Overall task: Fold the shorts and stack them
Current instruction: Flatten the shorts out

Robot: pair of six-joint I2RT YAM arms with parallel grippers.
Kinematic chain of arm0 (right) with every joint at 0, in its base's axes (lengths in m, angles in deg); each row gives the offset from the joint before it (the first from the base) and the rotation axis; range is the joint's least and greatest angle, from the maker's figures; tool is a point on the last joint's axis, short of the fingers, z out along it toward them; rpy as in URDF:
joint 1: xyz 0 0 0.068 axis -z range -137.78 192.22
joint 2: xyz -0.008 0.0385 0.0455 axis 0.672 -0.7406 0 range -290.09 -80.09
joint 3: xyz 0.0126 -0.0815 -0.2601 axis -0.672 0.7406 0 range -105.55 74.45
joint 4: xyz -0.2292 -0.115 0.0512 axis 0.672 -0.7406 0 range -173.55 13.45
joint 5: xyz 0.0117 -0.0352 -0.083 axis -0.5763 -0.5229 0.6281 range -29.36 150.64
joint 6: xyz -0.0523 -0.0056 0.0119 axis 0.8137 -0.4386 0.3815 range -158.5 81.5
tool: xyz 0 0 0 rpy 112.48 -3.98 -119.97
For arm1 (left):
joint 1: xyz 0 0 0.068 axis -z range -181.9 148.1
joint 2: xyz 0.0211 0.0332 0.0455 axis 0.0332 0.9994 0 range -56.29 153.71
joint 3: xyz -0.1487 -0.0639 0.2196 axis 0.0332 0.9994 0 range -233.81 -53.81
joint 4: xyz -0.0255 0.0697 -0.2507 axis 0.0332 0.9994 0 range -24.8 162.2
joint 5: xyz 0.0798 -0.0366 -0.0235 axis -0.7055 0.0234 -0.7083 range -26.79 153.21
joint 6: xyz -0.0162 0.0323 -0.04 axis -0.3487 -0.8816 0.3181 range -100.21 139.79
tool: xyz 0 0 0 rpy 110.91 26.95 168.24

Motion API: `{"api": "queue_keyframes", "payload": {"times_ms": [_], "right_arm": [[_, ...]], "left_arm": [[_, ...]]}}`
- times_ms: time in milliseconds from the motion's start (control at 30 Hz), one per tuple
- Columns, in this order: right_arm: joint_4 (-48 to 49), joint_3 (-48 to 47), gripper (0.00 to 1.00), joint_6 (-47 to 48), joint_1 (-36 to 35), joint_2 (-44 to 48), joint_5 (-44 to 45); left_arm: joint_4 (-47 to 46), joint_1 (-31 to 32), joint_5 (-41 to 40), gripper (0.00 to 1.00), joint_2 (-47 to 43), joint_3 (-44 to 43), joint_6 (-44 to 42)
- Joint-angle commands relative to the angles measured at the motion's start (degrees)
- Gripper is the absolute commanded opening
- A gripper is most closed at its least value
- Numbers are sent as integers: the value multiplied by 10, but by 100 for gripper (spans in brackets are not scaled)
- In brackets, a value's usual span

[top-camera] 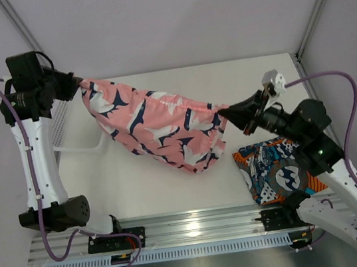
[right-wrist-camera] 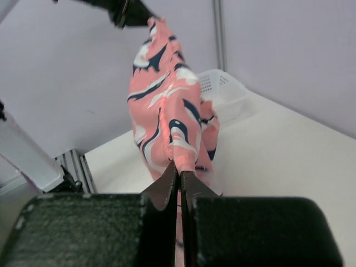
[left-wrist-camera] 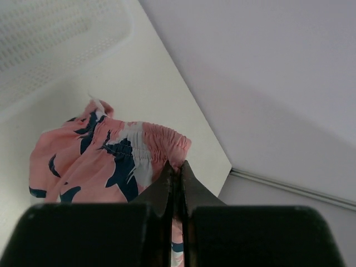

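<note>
The pink shorts [top-camera: 157,124] with navy-and-white shapes hang stretched in the air between both arms, sagging toward the table in the middle. My left gripper [top-camera: 77,87] is shut on their elastic waistband [left-wrist-camera: 161,146] at the upper left. My right gripper [top-camera: 224,112] is shut on the opposite end of the pink shorts [right-wrist-camera: 167,111], near the table's right side. The printed blue, orange and white shorts [top-camera: 275,171] lie bunched on the table at the front right, partly under my right arm.
A white mesh basket [top-camera: 62,120] stands at the table's left edge behind my left arm, also seen as the white mesh basket [left-wrist-camera: 50,33] and the white mesh basket [right-wrist-camera: 225,92]. The white table [top-camera: 173,185] is bounded by grey walls and a metal rail at the front.
</note>
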Motion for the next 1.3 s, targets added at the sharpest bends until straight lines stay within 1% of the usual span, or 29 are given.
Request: {"api": "queue_keyframes", "payload": {"times_ms": [0, 33, 67, 133, 167, 200, 233, 333, 400, 467, 533, 633, 700, 767, 833, 900, 1000, 1033, 1067, 1200, 1267], "right_arm": [[-26, -100, 0, -31, 79, -82, -72], [-22, -117, 0, -46, 102, -108, -103], [-6, -140, 0, -61, 140, -156, -157], [43, -149, 0, -118, 176, -188, -198], [98, -149, 0, -145, 210, -206, -233], [128, -147, 0, -195, 222, -211, -249], [148, -147, 0, -208, 231, -214, -259], [126, -176, 0, -193, 238, -225, -259], [121, -186, 0, -194, 246, -231, -281], [152, -177, 0, -208, 253, -203, -293], [153, -164, 0, -206, 267, -179, -272], [152, -164, 0, -207, 282, -168, -282], [169, -160, 0, -219, 282, -168, -292], [209, -148, 0, -246, 282, -162, -307], [238, -142, 0, -262, 282, -139, -309], [239, -138, 0, -266, 283, -117, -312], [203, -138, 0, -252, 282, -63, -305], [180, -136, 0, -247, 281, -32, -302], [165, -136, 0, -239, 280, -16, -296], [80, -140, 0, -198, 276, 58, -282], [59, -142, 0, -186, 274, 106, -271]], "left_arm": [[-49, -20, 67, 0, -36, 60, 63], [-63, -22, 74, 0, -43, 69, 71], [-71, -26, 86, 0, -56, 99, 91], [-105, -33, 97, 0, -72, 125, 113], [-120, -40, 110, 0, -91, 170, 134], [-132, -44, 116, 0, -99, 186, 142], [-155, -49, 122, 0, -107, 207, 145], [-161, -57, 115, 0, -125, 218, 150], [-172, -57, 105, 0, -144, 224, 154], [-173, -63, 92, 0, -161, 228, 163], [-176, -74, 74, 0, -195, 239, 173], [-174, -83, 48, 0, -234, 242, 187], [-165, -83, 49, 0, -244, 233, 191], [-160, -83, 60, 0, -254, 224, 201], [-158, -83, 64, 0, -268, 226, 207], [-148, -83, 54, 0, -298, 232, 212], [-148, -83, 23, 0, -360, 263, 224], [-151, -83, 13, 0, -377, 270, 229], [-158, -83, 10, 0, -412, 287, 232], [-160, -83, 3, 0, -472, 294, 231], [-162, -84, 10, 0, -487, 295, 234]]}}
